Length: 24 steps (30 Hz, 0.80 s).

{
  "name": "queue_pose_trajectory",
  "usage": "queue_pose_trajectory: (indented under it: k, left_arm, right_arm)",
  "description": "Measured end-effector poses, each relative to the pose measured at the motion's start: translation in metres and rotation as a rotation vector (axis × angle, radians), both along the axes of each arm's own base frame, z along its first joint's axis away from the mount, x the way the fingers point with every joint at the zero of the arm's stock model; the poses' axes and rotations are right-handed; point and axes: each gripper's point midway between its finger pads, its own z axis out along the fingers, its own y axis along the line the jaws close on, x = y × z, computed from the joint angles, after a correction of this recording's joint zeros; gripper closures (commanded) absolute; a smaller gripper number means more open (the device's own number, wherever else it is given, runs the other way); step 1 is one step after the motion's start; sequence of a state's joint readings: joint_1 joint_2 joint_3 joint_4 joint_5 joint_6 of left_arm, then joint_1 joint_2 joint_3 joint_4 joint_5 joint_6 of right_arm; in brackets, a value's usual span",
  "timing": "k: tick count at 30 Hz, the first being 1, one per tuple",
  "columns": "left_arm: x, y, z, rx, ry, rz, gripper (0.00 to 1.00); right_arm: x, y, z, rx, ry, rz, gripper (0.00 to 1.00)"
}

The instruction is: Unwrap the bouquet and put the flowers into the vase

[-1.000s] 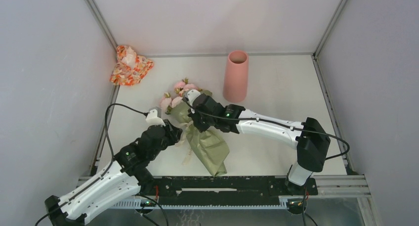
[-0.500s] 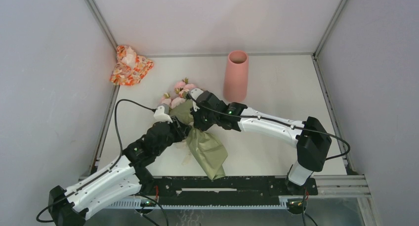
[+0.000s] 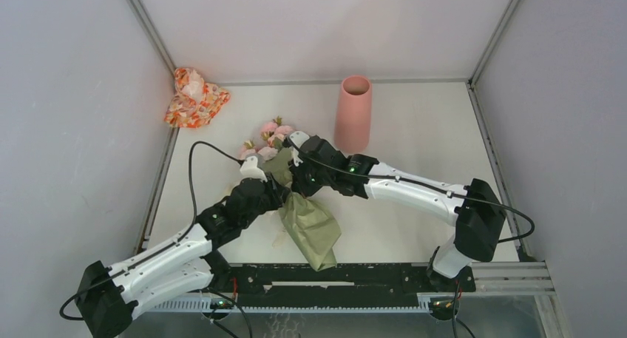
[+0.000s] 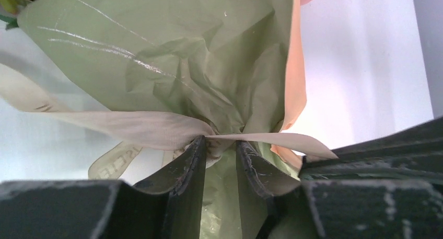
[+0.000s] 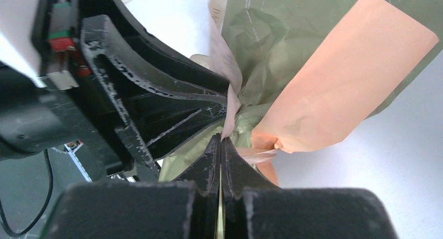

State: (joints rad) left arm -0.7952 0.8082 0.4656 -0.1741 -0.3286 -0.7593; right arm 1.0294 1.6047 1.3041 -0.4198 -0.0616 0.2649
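- The bouquet [image 3: 309,223] is laid flat on the table [image 3: 414,138]. Its long axis runs from the flowers [image 3: 270,134] at the far left down to the paper end near the table's near edge. The vase [image 3: 353,116] is stood upright, well apart to the far right.
- The tied waist, about midway along that axis, is where both arms are met. The left gripper [image 4: 219,156] is placed at it from the near-left side, and the right gripper [image 5: 221,140] from the right, across the axis.
- The left fingers are seen clasped around the gathered paper at the waist, one on each side. The ribbon [image 4: 130,128] is crossed just ahead of their tips.
- The right fingers are pressed fully together, and a strand of the ribbon appears to be nipped at their tips, just beside the tie.
- It is judged that the tie is to be loosened by a pull on that strand away from the waist, crosswise to the long axis, while the waist is pinned by the left arm.
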Motion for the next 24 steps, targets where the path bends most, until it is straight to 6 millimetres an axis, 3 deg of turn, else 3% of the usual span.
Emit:
queue_pose_trajectory:
  k: [8, 16, 24]
  left_arm:
    - [0.011, 0.001, 0.006, 0.063, -0.034, 0.002, 0.66]
    - [0.044, -0.010, 0.071, 0.053, -0.134, 0.056, 0.66]
    - [0.082, -0.008, 0.127, 0.043, -0.208, 0.130, 0.66]
  right_arm:
    - [-0.004, 0.001, 0.008, 0.021, -0.002, 0.007, 1.00]
    - [-0.013, 0.002, 0.024, 0.055, -0.018, 0.019, 1.00]
    - [-0.033, -0.017, 0.028, 0.073, -0.023, 0.012, 1.00]
